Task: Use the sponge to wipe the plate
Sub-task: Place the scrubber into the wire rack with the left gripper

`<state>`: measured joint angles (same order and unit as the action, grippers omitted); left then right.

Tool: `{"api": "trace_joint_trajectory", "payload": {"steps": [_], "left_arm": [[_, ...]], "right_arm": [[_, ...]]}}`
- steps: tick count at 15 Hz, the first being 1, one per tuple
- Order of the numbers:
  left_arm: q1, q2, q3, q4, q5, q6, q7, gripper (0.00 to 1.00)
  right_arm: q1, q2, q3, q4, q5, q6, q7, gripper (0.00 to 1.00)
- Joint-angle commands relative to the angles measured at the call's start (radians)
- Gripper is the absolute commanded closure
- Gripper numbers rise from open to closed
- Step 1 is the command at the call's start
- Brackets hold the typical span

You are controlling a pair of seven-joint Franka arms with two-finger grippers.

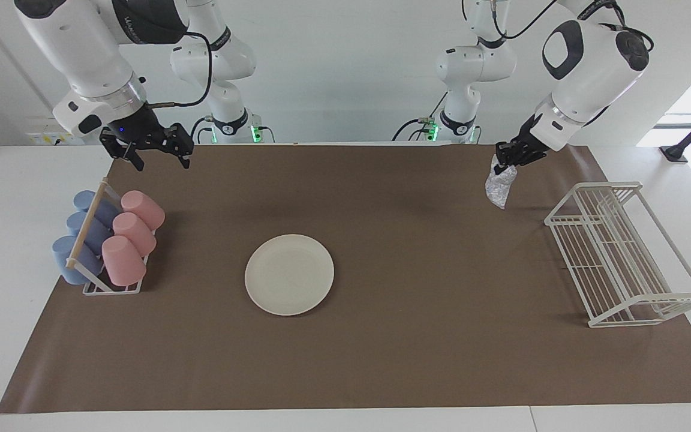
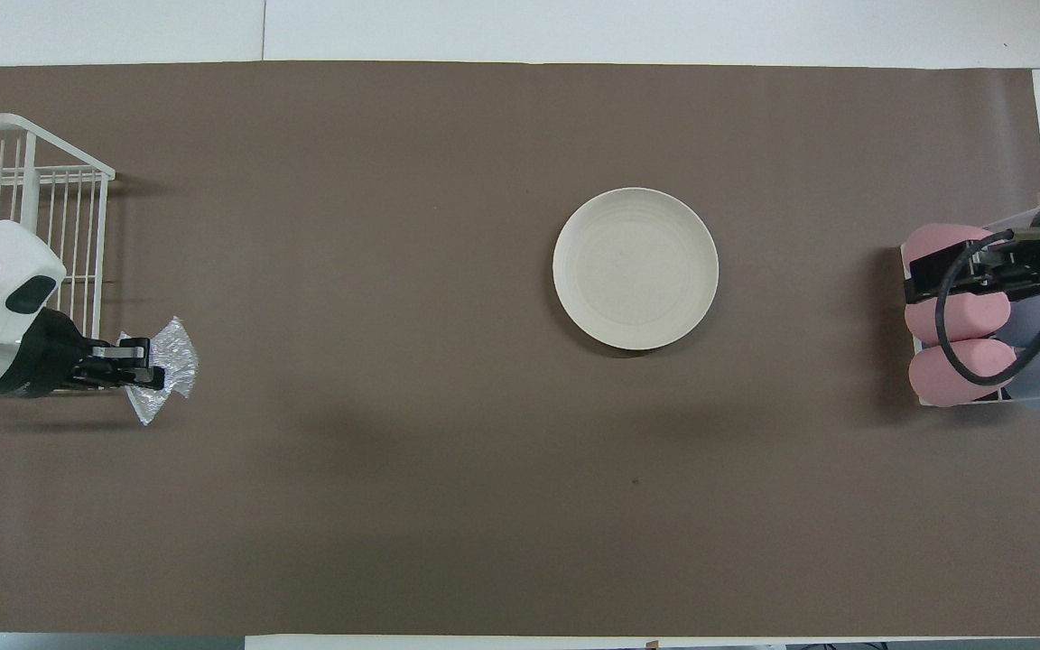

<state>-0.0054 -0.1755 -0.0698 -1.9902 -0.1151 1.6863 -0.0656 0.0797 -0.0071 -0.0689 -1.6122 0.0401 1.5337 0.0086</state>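
Brown mat (image 1: pixel 381 360) covers most of the table. White wire rack (image 1: pixel 621 258) sits at the left arm's end, about 3 o'clock from the plate in the facing view. Cup rack (image 1: pixel 105 240) with pink and blue cups sits at the right arm's end, 9 o'clock from the plate.

Plate (image 1: pixel 290 274) lies flat mid-mat, bare, nothing touching it; same in the overhead view (image 2: pixel 636 268).

Left gripper (image 1: pixel 506 167) is up in the air over the mat just beside the wire rack, about 2 o'clock from the plate, fingers clamped on the sponge (image 1: pixel 497 189), which hangs down limp. In the overhead view the sponge (image 2: pixel 163 370) fans out past the fingertips.

Right gripper (image 1: pixel 158 157) hangs over the mat edge above the cup rack, 10 o'clock from the plate, fingers spread apart, holding nothing, waiting.

Step, as I judge it: sponge in hand, well apart from the plate, no wiping under way. Next move calls for carrying the sponge away from the plate to the wire rack, then opening the fingers to let it go there.
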Motion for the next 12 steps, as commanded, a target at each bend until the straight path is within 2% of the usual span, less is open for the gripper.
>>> {"api": "trace_joint_trajectory", "payload": {"steps": [1, 3, 7, 9, 12], "left_arm": [[-0.002, 0.074, -0.008, 0.135, 0.193, -0.088, 0.010, 1.00], [-0.036, 0.086, -0.011, 0.168, 0.396, -0.100, 0.026, 1.00], [-0.042, 0.099, -0.011, 0.172, 0.690, -0.097, 0.095, 1.00], [-0.044, 0.152, -0.010, 0.201, 0.832, -0.088, 0.096, 1.00], [-0.036, 0.246, -0.008, 0.209, 1.024, -0.008, 0.095, 1.00]], "right_arm": [[-0.015, -0.010, 0.011, -0.005, -0.016, -0.003, -0.013, 0.00], [-0.015, -0.010, 0.011, -0.005, -0.016, 0.017, -0.024, 0.00], [-0.032, -0.010, 0.014, -0.002, -0.016, 0.017, -0.013, 0.00], [-0.040, -0.013, 0.015, -0.006, -0.016, -0.007, -0.018, 0.00], [-0.048, -0.014, 0.015, -0.005, -0.016, -0.015, -0.016, 0.00]]}}
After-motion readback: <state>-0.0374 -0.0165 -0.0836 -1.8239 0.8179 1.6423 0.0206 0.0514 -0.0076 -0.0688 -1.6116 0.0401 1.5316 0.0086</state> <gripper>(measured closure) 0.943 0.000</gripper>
